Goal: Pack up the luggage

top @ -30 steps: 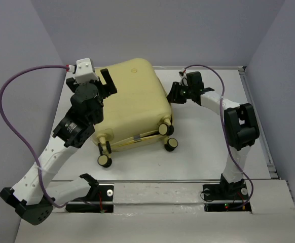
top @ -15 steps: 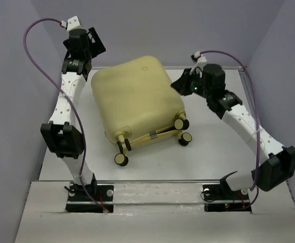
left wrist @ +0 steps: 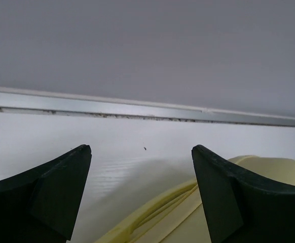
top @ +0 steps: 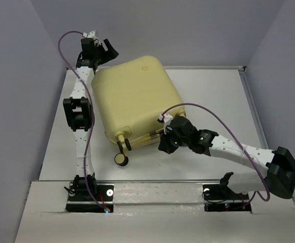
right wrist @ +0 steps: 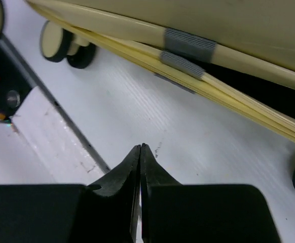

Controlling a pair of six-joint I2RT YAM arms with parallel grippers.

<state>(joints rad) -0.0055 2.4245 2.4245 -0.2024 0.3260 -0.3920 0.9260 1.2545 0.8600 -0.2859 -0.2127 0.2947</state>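
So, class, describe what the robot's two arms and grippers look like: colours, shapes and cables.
The left arm and right arm have white links joined by chunky black joints. A thin purple cable loops along each one. The left gripper and right gripper have matt black, wedge-shaped fingers that taper toward the tips. No markings are readable.

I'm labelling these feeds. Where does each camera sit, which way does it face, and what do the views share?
Top external: above and behind the bases, looking down on the table, luggage, left arm and right arm.
Left wrist: at the luggage's far left corner, facing the back wall; its open jaws frame the view.
Right wrist: low at the luggage's near edge, looking down at a wheel and the table; its shut jaws show.
Shared: the luggage appears in all three.
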